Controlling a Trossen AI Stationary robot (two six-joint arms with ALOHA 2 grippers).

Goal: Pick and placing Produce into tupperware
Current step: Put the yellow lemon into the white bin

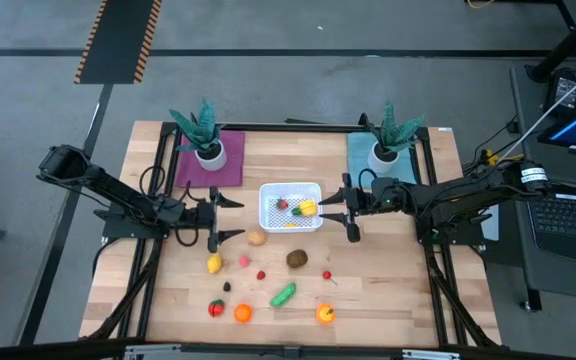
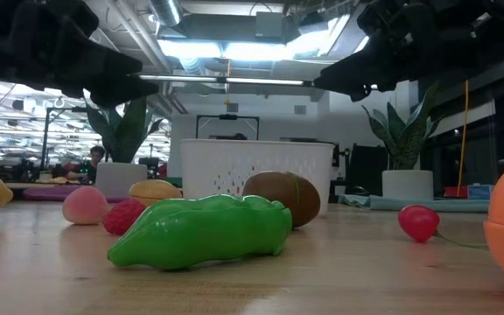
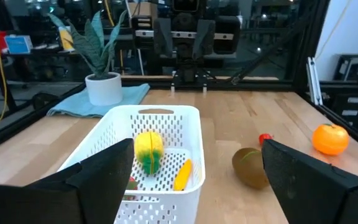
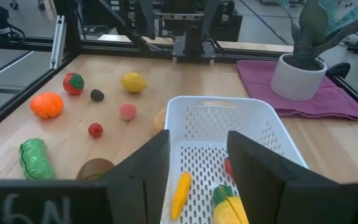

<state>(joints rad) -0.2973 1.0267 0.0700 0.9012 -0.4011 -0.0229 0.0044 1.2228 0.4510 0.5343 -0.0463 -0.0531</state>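
- Both grippers flank the tupperware [image 1: 290, 206] in the high view: the left gripper [image 1: 215, 218] is just beside its left wall with fingers spread wide and empty, and the right gripper [image 1: 348, 212] is at its right wall with a narrower gap, holding nothing that can be seen.
- High view, progress: a few pieces lie inside the container, among them a yellow piece [image 1: 308, 208] and a red piece [image 1: 282, 205]. About ten pieces are left on the table [image 1: 398, 300], so the task seems less than half done.
- High view, direction: the green piece [image 1: 284, 294] lies flat in front of the container, and its long axis runs diagonally, with the higher end toward the right.
- Low view: the green piece [image 2: 201, 231] lies on its side across the picture, with a brown piece [image 2: 282, 198] behind it and the white container [image 2: 255, 178] farther back.
- Left wrist view: the wide fingers [image 3: 98, 171] frame the container [image 3: 138, 152]; a slim orange piece [image 3: 183, 175] points along its length.
- Right wrist view: the fingers [image 4: 257, 168] stand above the container [image 4: 229, 134], nothing between them.
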